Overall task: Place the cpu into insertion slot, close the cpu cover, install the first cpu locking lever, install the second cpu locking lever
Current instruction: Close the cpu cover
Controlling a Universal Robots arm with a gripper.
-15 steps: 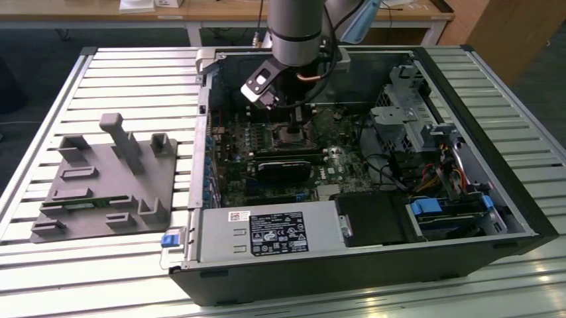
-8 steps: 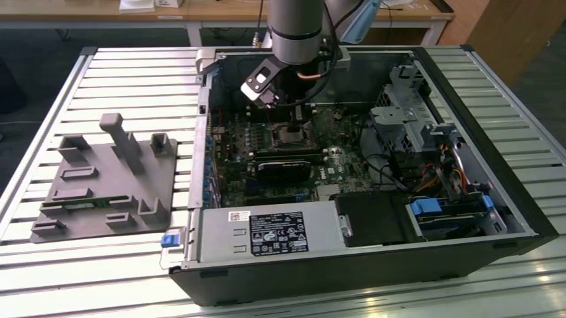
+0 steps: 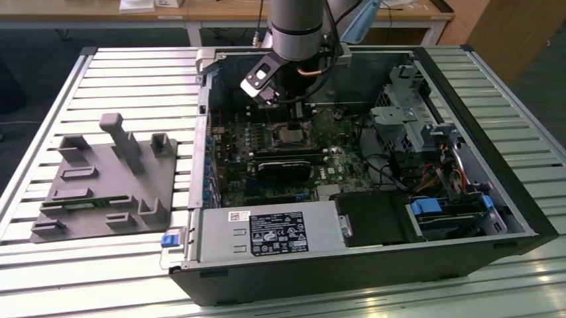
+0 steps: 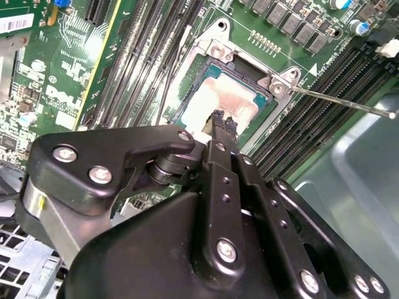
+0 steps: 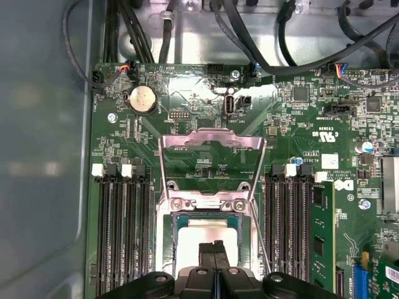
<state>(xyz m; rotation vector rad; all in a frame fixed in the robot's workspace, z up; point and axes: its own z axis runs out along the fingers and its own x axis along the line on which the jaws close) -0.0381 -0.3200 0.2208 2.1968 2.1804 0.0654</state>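
The cpu (image 5: 198, 244) lies flat in the insertion slot (image 5: 167, 249), its silver top facing up. It is also seen in the second wrist view as the cpu (image 4: 209, 103) inside the silvery rim of the insertion slot (image 4: 187, 75). My gripper (image 5: 214, 246) is shut, its black fingertips pressed together right over the chip's middle, as my gripper (image 4: 222, 118) also appears from the other side. The cpu cover (image 5: 212, 140) stands open, tilted up behind the socket. A thin locking lever (image 4: 340, 103) sticks out free beside the socket. In the exterior view my gripper (image 3: 290, 119) reaches down into the computer case.
Rows of memory slots (image 5: 121, 230) flank the socket on both sides. A black graphics card (image 3: 287, 164) lies just below the socket, and a power supply (image 3: 265, 232) sits at the case's front. Cables (image 5: 249, 43) hang near the back wall. A grey fixture (image 3: 106, 179) rests on the slatted table.
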